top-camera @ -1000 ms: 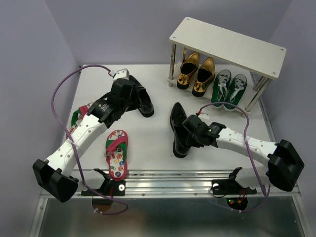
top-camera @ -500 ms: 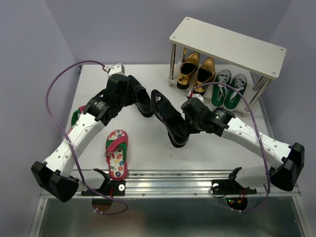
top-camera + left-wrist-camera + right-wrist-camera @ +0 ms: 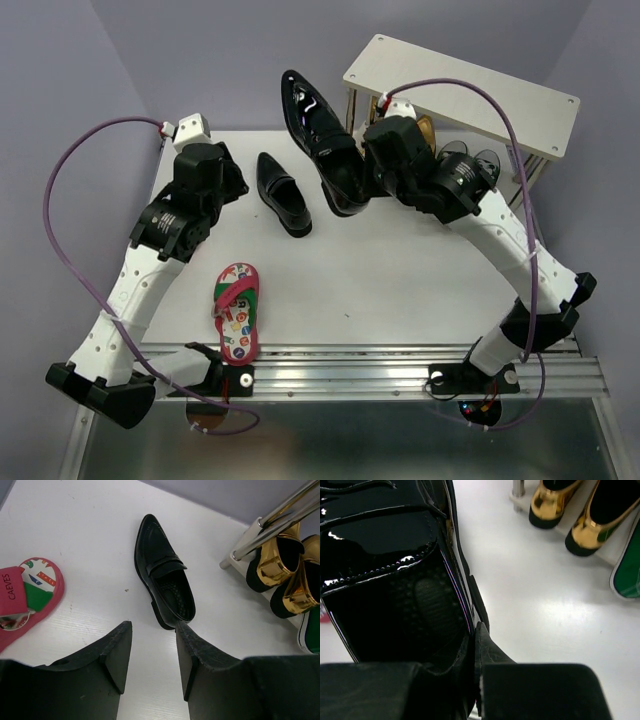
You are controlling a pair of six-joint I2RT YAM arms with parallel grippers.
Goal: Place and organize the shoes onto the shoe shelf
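While the left tool (image 3: pixel 151 642) hangs with nothing in it, the right tool (image 3: pixel 476 635) holds a glossy black loafer (image 3: pixel 322 125) in the air by the shoe shelf (image 3: pixel 470 90).

Close to the near edge of the tabletop (image 3: pixel 400 280), left of its middle, lies a red-pink flip-flop (image 3: pixel 236 311), dotted footbed up. Farther back, toward the far left corner, the other black loafer (image 3: pixel 283 192) lies on its sole. The left tool hangs high above and to the left of it, fingers (image 3: pixel 112 650) apart and touching nothing. Over the far edge the right tool's fingers are pressed together on the side wall of the glossy black loafer, which hangs clear of the tabletop beside the shelf's left end. At the far right corner stands the shoe shelf, and under it sit the gold loafers (image 3: pixel 555 502) and, to their right, the green sneakers (image 3: pixel 626 572).
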